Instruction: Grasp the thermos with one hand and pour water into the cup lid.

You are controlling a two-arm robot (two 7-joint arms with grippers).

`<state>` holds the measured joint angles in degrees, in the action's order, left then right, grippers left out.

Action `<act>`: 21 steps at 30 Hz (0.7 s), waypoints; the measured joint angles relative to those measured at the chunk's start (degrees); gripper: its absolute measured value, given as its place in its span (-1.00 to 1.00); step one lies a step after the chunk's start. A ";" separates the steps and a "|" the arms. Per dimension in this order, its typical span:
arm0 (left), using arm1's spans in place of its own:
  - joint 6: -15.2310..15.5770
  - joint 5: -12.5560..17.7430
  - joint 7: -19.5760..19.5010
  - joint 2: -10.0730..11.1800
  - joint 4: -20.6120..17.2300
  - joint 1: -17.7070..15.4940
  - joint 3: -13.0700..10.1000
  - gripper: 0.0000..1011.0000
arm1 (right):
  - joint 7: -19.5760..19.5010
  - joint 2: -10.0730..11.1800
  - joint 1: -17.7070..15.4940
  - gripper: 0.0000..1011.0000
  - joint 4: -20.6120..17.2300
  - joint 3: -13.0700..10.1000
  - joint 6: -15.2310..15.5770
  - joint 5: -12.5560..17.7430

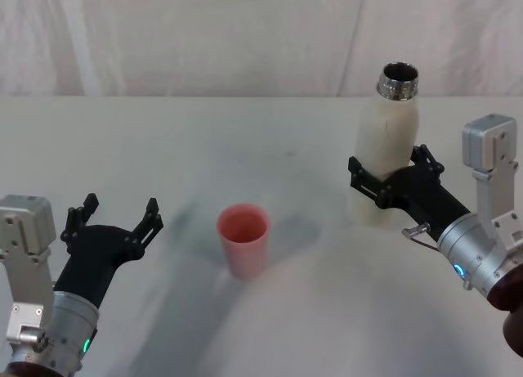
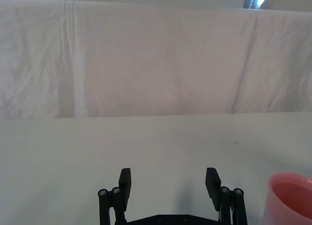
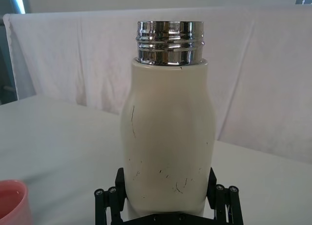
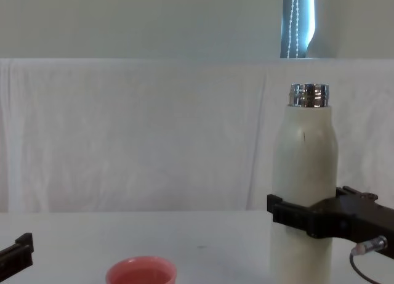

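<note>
The cream-white thermos (image 1: 389, 123) stands upright at the right of the table, its silver neck open at the top. My right gripper (image 1: 389, 163) is shut on the lower body of the thermos (image 3: 168, 127), one finger pressed on each side (image 3: 165, 180). In the chest view the thermos (image 4: 305, 154) rises high above the black fingers (image 4: 289, 214). The pink cup lid (image 1: 243, 238) sits upright mid-table, to the left of the thermos, apart from it. My left gripper (image 1: 114, 217) hovers open left of the cup lid (image 2: 290, 198), holding nothing (image 2: 168, 180).
A white cloth covers the table (image 1: 245, 148), and a white curtain (image 4: 154, 130) hangs along its far edge. Bare cloth lies between the cup lid and the thermos, and all round the left gripper.
</note>
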<state>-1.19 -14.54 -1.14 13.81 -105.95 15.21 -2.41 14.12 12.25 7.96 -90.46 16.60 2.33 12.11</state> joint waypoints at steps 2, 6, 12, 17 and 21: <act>0.00 0.00 0.00 0.00 0.00 0.00 0.00 0.98 | 0.05 -0.03 0.06 0.89 0.49 0.08 -0.33 -0.19; 0.00 0.00 0.00 0.00 0.00 0.00 0.00 0.98 | 0.05 -0.20 0.07 0.89 1.07 0.14 -0.91 -0.39; 0.00 0.00 0.00 0.00 0.00 0.00 0.00 0.98 | 0.05 -0.43 0.04 0.89 1.74 0.20 -1.75 -0.72; 0.00 0.00 0.00 0.00 0.00 0.00 0.00 0.98 | 0.14 -0.54 0.07 0.89 2.20 0.32 -2.15 -1.01; 0.00 0.00 0.00 0.00 0.00 0.00 0.00 0.98 | 0.23 -0.58 0.21 0.89 2.63 0.46 -2.37 -1.32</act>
<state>-1.19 -14.54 -1.14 13.81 -105.95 15.21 -2.41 14.35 11.67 8.17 -87.83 17.06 -0.04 10.79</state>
